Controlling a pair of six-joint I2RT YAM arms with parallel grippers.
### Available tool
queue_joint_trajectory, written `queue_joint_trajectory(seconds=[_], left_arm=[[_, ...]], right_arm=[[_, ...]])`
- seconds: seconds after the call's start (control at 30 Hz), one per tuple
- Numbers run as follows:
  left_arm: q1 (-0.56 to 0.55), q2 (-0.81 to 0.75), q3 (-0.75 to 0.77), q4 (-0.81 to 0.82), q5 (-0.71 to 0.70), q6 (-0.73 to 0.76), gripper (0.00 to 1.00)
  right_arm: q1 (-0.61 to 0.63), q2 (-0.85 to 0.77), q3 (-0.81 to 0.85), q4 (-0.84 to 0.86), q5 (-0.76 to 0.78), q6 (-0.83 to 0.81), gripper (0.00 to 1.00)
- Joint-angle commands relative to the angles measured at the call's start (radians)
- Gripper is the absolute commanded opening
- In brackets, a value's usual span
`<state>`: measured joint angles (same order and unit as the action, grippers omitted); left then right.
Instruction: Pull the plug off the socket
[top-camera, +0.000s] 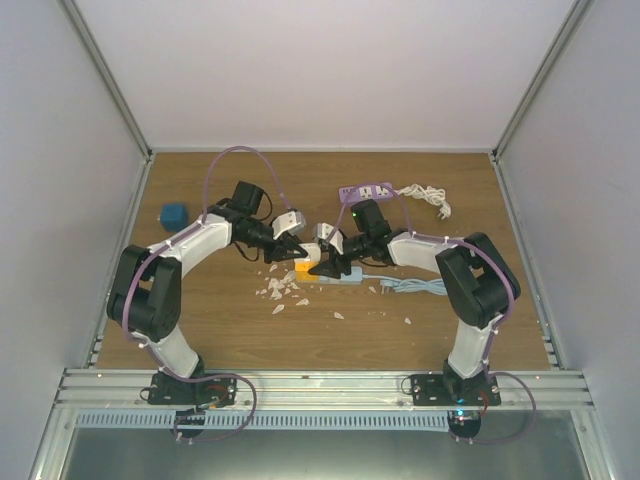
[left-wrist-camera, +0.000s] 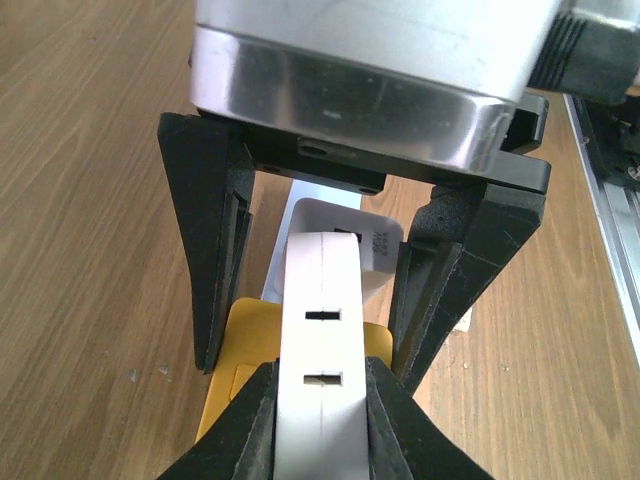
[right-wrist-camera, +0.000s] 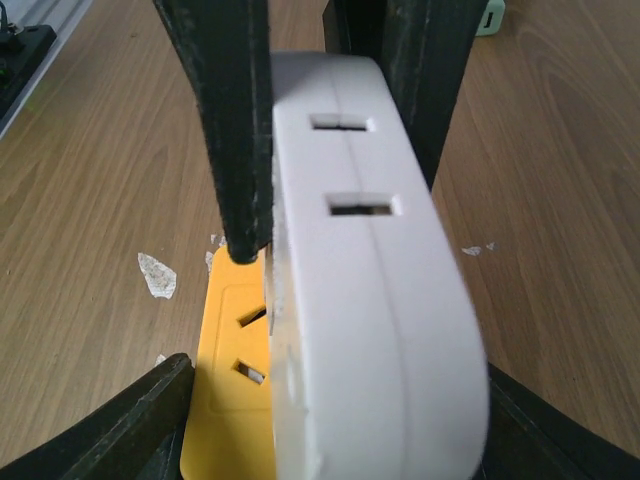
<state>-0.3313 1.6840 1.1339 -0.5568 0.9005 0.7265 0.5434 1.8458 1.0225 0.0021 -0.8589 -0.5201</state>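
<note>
White scraps (top-camera: 283, 290) litter the table (top-camera: 200, 330) beside the yellow socket strip (top-camera: 306, 268); a blue block (top-camera: 173, 214) and purple strip (top-camera: 364, 191) lie well apart. The left gripper (left-wrist-camera: 322, 400) is clamped on the white plug (left-wrist-camera: 322, 350) above the socket strip. The right gripper (right-wrist-camera: 330, 250) holds the yellow end of the socket strip, fingers (right-wrist-camera: 225, 120) wide apart.

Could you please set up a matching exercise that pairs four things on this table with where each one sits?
Things:
1. white plug
2. blue block
3. purple power strip
4. white scraps

Places:
A. alone on the left side of the table, beside the left arm
B. scattered on the wood just in front of the yellow socket
C. clamped in the left pincer
D. near the far edge, behind the right arm

Pairs: 1-C, 2-A, 3-D, 4-B
</note>
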Motion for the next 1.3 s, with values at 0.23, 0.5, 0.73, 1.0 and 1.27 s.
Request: queue_joint_trajectory(seconds=[0.23,0.5,0.73,1.0,1.27], left_arm=[[-0.007,-0.089,-0.009,0.039,0.092,0.01,0.14],[-0.007,-0.109,-0.005,0.038,0.116,0.014,0.12],[-0.008,-0.11,0.005,0.022,0.12,0.016,0.09],[-0.006,-0.109,0.024,0.008,0.126,0.017,0.09],[-0.006,-0.109,0.028,-0.008,0.115,0.028,0.08]], right_arm=[[0.005,-0.01,-0.069,0.027,0.066,-0.061,0.49],[0.005,-0.005,-0.078,0.028,0.08,-0.067,0.49],[0.004,-0.007,-0.083,0.026,0.079,-0.07,0.48],[0.004,-0.014,-0.098,0.025,0.073,-0.079,0.48],[0.004,-0.02,-0.099,0.029,0.069,-0.075,0.51]])
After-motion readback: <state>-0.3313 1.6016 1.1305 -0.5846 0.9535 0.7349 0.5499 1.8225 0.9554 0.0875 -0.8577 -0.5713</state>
